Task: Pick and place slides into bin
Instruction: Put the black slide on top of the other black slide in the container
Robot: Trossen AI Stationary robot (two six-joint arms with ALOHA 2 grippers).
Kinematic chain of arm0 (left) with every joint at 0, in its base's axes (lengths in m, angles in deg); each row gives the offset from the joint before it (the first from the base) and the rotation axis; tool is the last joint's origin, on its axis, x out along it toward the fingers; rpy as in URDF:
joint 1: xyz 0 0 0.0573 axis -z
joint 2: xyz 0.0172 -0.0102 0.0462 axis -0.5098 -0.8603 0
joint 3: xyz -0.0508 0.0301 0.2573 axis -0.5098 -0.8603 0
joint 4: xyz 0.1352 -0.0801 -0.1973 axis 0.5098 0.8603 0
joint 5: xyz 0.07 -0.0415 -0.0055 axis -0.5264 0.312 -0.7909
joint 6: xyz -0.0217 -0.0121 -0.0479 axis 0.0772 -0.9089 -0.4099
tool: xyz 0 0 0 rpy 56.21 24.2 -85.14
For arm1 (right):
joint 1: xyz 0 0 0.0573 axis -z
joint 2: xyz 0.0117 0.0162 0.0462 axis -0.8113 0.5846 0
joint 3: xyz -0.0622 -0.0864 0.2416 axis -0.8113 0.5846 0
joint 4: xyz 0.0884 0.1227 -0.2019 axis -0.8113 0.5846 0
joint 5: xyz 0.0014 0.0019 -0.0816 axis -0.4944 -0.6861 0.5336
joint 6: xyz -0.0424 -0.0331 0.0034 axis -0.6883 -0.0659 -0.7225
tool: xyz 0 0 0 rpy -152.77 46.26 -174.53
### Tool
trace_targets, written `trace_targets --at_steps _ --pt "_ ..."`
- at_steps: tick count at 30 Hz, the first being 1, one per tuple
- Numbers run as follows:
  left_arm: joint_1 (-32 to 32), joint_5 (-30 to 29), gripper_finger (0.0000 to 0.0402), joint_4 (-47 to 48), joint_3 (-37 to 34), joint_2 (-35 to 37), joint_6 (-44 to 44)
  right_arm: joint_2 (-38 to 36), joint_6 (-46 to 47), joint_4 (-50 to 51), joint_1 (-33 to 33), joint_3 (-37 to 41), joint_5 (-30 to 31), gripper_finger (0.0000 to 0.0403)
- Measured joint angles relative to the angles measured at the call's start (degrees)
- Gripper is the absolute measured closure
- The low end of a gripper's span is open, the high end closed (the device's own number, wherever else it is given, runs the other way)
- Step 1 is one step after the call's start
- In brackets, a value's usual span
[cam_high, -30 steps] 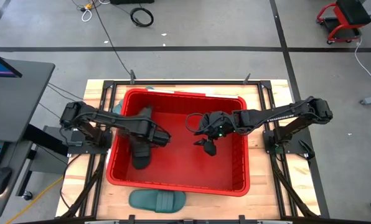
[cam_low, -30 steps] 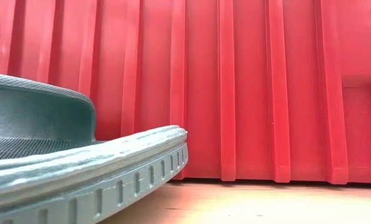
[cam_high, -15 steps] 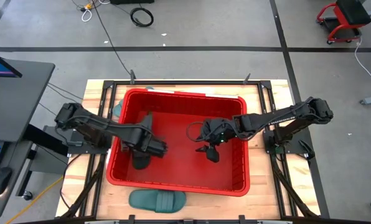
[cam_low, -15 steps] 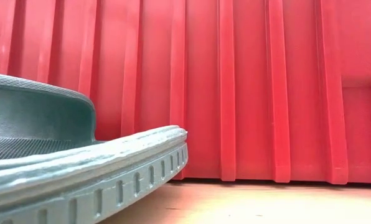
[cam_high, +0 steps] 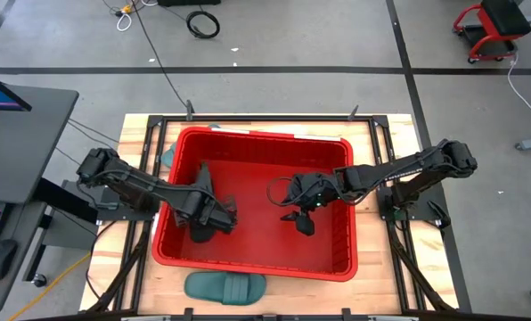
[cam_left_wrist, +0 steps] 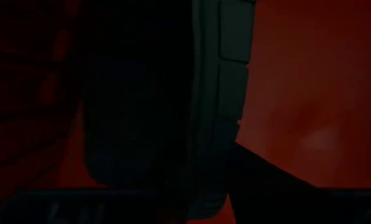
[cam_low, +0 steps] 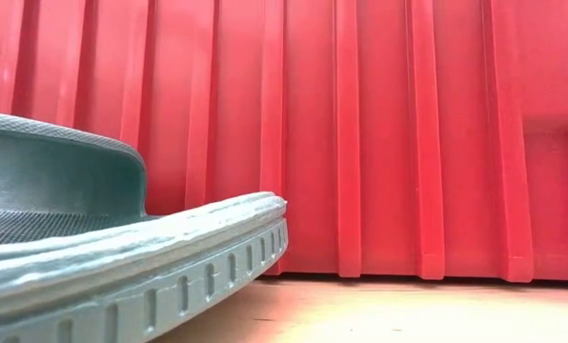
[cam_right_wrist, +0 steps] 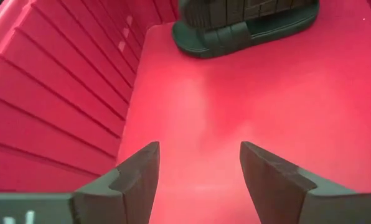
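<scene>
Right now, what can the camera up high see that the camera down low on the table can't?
Only the high view shows both arms reaching into the bin, the left tool at a black slide, the right tool with nothing between its fingers, and the floor around the table. Only the low view shows the ribbed edge of the green slide's sole up close. Both show the green slide lying outside the bin, beside its red wall.
</scene>
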Motion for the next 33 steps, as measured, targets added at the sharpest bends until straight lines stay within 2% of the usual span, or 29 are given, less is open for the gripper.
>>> trace_targets --at_steps 7,15,20,23,27,30,33 --pt "-1.3 1.5 0.0289 3.2 0.0 2.0 4.6 0.0 3.1 0.4 -2.2 0.0 3.7 0.0174" --pt "-3.0 9.0 0.0200 7.2 0.0 2.7 14.5 0.0 4.4 0.3 -3.5 0.0 7.5 0.0174" --pt "-4.3 9.6 0.0140 8.9 1.6 2.7 19.6 0.0 4.9 0.3 -3.5 0.0 7.6 0.0174" --pt "-5.0 11.5 0.0119 13.1 4.1 2.7 22.8 0.0 5.0 0.3 -3.5 0.0 7.6 0.0174" --pt "-6.2 16.2 0.0112 19.7 6.9 2.7 27.3 0.0 5.7 0.3 -3.5 0.0 7.6 0.0174" --pt "-7.4 15.3 0.0112 19.5 9.6 2.7 30.0 0.0 5.7 0.4 -3.5 0.0 7.5 0.0174" --pt "-8.7 9.6 0.0111 15.7 13.1 2.6 34.2 0.0 5.8 0.4 -3.4 0.0 7.6 0.0174"
